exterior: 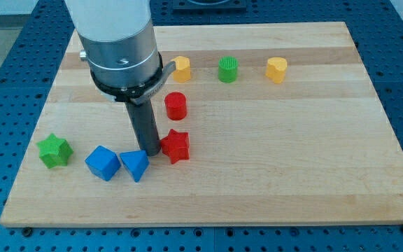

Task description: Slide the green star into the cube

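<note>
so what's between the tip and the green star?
In the camera view, the blue cube and the blue triangular block lie between my tip and the green star. The tip sits beside the red star.

No text, label, brand, number or sign can be read anywhere in the camera view. The coloured blocks are plain on every face that shows, the wooden counter (271,140) bears only its grain, and the grey arm housing (121,49) above the rod carries no legible marking.
</note>
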You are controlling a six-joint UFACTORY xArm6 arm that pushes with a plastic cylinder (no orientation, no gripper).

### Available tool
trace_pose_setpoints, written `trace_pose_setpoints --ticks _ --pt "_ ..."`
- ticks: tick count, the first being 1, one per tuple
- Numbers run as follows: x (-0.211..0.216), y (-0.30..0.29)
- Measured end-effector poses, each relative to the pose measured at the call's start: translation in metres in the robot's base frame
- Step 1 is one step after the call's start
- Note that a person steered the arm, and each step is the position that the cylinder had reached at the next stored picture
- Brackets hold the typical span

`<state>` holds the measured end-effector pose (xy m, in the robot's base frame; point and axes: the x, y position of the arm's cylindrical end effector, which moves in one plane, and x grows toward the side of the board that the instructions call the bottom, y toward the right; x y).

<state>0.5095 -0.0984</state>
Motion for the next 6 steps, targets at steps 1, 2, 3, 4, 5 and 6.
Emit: trace_pose_setpoints --ticks 1,2,3,4,5,6 --pt "-0.014 -0.021" --pt "-0.049 -0.046" --pt "-0.061 -0.07" --pt "-0.061 -0.109" --pt "-0.061 -0.152" --pt "-0.061 -0.192"
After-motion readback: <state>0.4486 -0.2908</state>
